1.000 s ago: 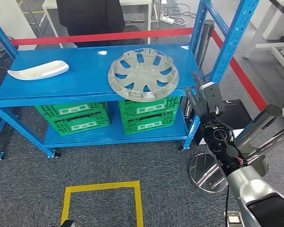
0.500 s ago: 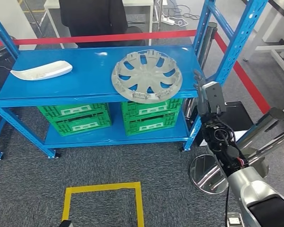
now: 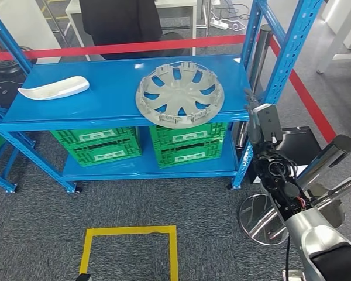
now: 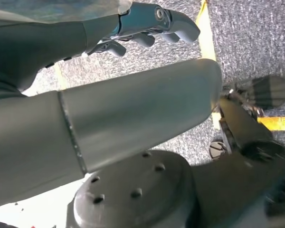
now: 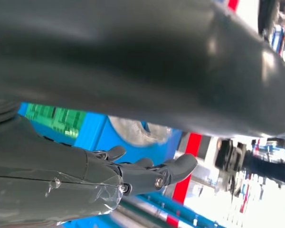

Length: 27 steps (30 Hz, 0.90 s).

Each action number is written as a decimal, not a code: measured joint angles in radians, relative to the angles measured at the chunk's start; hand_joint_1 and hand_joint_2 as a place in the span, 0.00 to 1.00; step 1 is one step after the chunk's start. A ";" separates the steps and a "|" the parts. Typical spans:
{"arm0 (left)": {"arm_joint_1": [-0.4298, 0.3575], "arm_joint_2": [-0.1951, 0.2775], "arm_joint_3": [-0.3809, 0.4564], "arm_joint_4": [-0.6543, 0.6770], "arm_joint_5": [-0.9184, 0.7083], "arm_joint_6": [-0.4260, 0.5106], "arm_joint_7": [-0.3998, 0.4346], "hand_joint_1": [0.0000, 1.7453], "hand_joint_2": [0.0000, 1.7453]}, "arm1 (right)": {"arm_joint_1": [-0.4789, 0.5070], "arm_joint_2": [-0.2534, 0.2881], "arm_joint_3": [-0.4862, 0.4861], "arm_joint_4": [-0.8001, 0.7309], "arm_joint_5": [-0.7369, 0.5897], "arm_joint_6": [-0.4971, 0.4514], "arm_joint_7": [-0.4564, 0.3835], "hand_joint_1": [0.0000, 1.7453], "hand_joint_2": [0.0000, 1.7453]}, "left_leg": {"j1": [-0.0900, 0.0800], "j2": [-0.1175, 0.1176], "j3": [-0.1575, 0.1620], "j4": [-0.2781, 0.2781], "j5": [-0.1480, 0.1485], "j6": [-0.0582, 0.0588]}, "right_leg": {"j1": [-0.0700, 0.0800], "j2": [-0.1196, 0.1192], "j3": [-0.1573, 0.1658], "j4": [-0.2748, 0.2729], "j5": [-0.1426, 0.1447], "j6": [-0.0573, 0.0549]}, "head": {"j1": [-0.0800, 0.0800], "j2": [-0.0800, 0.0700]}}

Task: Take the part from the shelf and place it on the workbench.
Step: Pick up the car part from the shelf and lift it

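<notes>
Two parts lie on the blue shelf (image 3: 107, 105): the grey wheel cover (image 3: 179, 94) flat at twelve o'clock with its near rim over the front lip, we judge for an easy grasp, and a white trim piece (image 3: 54, 88) at ten o'clock. Being round, the cover has no long axis; its hollow side faces up. Our right hand (image 3: 252, 114) hovers at two o'clock beside it, fingers loose and empty; our left hand (image 4: 148, 28) hangs unclenched over the carpet.

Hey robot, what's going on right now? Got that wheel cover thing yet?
Right hand raised beside the shelf, empty. Left hand hanging low, empty. Wheel cover lies on the top shelf, untouched. Blue upright close beside right hand.
</notes>
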 joint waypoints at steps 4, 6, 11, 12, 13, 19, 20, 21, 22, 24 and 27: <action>0.001 0.000 -0.001 0.000 0.000 0.002 0.000 0.00 0.00 | 0.005 0.000 0.000 0.000 -0.003 0.005 -0.008 0.00 0.00 | -0.009 0.003 -0.084 0.169 -0.046 0.013 | 0.018 -0.009 0.000 0.000 -0.002 -0.010 | 0.000 0.000; 0.001 0.001 -0.001 0.000 0.000 0.003 0.000 0.00 0.00 | 0.005 0.000 0.000 -0.002 -0.004 0.007 -0.012 0.00 0.00 | -0.020 0.004 -0.016 0.032 0.023 0.034 | 0.024 -0.010 0.005 0.000 -0.005 -0.012 | 0.000 0.000; -0.001 0.004 -0.002 0.000 0.000 0.004 0.000 0.00 0.00 | 0.004 0.000 -0.002 -0.004 -0.006 0.008 -0.013 0.00 0.00 | -0.036 0.016 0.064 -0.134 0.071 0.039 | 0.036 -0.010 0.004 0.004 -0.014 -0.017 | 0.000 0.000; -0.001 0.003 -0.002 0.000 0.000 0.004 0.000 0.00 0.00 | 0.004 0.000 -0.002 -0.004 -0.006 0.009 -0.014 0.00 0.00 | -0.036 0.016 0.065 -0.135 0.072 0.034 | 0.036 -0.010 0.005 0.005 -0.014 -0.020 | 0.000 0.000; -0.001 0.003 -0.002 0.000 0.000 0.004 0.000 0.00 0.00 | 0.004 0.000 -0.001 -0.004 -0.006 0.010 -0.014 0.00 0.00 | -0.037 0.015 0.065 -0.134 0.071 0.034 | 0.035 -0.011 0.005 0.003 -0.013 -0.019 | 0.000 0.000; 0.000 0.003 -0.002 0.000 0.000 0.004 0.000 0.00 0.00 | 0.004 0.000 -0.002 -0.005 -0.006 0.012 -0.015 0.00 0.00 | -0.038 0.012 0.064 -0.134 0.070 0.041 | 0.034 -0.014 0.010 -0.007 -0.010 -0.010 | 0.001 0.000; 0.000 0.003 -0.003 0.000 0.000 0.004 0.000 0.00 0.00 | 0.004 0.000 -0.002 -0.005 -0.006 0.013 -0.016 0.00 0.00 | -0.038 0.012 0.063 -0.133 0.070 0.041 | 0.034 -0.014 0.010 -0.007 -0.010 -0.009 | 0.001 0.000; 0.000 0.003 -0.003 0.000 0.000 0.004 0.000 0.00 0.00 | 0.004 0.000 -0.002 -0.005 -0.006 0.014 -0.016 0.00 0.00 | -0.038 0.012 0.063 -0.133 0.070 0.042 | 0.034 -0.014 0.010 -0.007 -0.009 -0.008 | 0.001 0.000; 0.000 0.003 -0.003 0.000 0.000 0.004 0.000 0.00 0.00 | 0.004 0.000 -0.002 -0.005 -0.006 0.015 -0.017 0.00 0.00 | -0.038 0.012 0.063 -0.133 0.070 0.043 | 0.033 -0.014 0.010 -0.007 -0.009 -0.007 | 0.001 0.000; 0.000 0.003 -0.003 0.000 0.000 0.004 0.000 0.00 0.00 | 0.004 0.000 -0.002 -0.005 -0.004 0.017 -0.018 0.00 0.00 | -0.038 0.012 0.063 -0.133 0.071 0.044 | 0.032 -0.014 0.010 -0.007 -0.008 -0.006 | 0.001 0.000; 0.000 0.003 -0.004 0.000 0.001 0.004 0.000 0.00 0.00 | 0.003 0.000 -0.002 -0.005 -0.003 0.018 -0.019 0.00 0.00 | -0.038 0.012 0.064 -0.133 0.071 0.045 | 0.032 -0.014 0.010 -0.007 -0.008 -0.006 | 0.001 0.000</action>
